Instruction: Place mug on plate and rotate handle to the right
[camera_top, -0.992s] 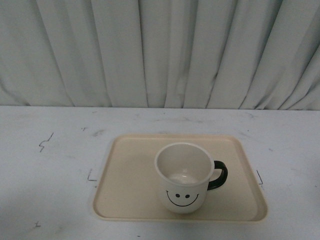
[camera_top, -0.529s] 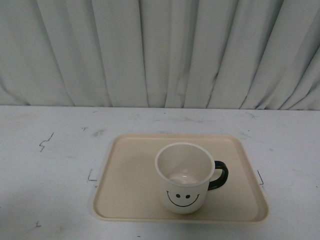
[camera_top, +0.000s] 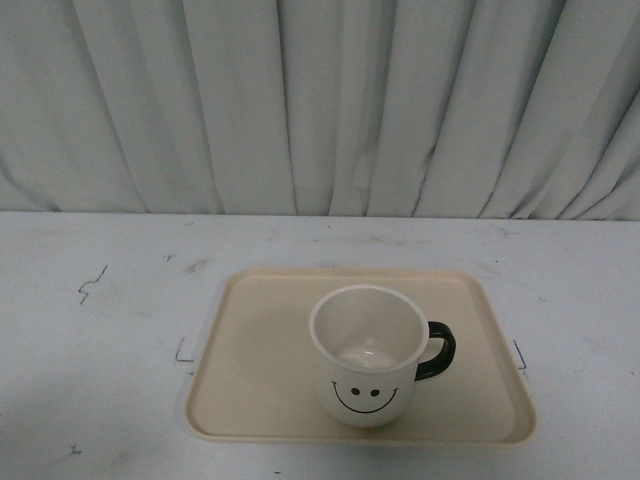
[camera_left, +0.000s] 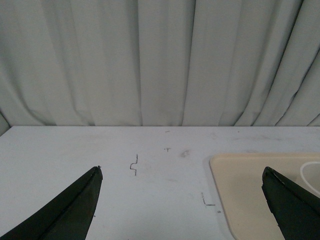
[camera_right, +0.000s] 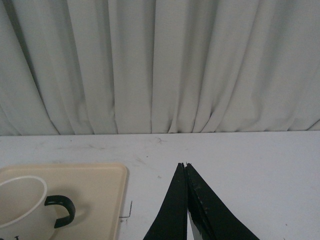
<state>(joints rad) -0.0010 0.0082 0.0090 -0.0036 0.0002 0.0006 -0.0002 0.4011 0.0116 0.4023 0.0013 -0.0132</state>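
The white mug (camera_top: 368, 357) is standing upright on the beige plate (camera_top: 260, 370), sitting right of the plate's middle and toward its near edge. Its open mouth is showing a bare inside, and a black smiley face is looking toward the front camera. The thick black handle (camera_top: 438, 351) is pointing to the right. The plate, rectangular with rounded corners and a low rim, is lying flat on the counter (camera_top: 90, 360).

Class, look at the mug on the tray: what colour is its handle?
Black, against the mug's white body. The handle shows best in the front view.
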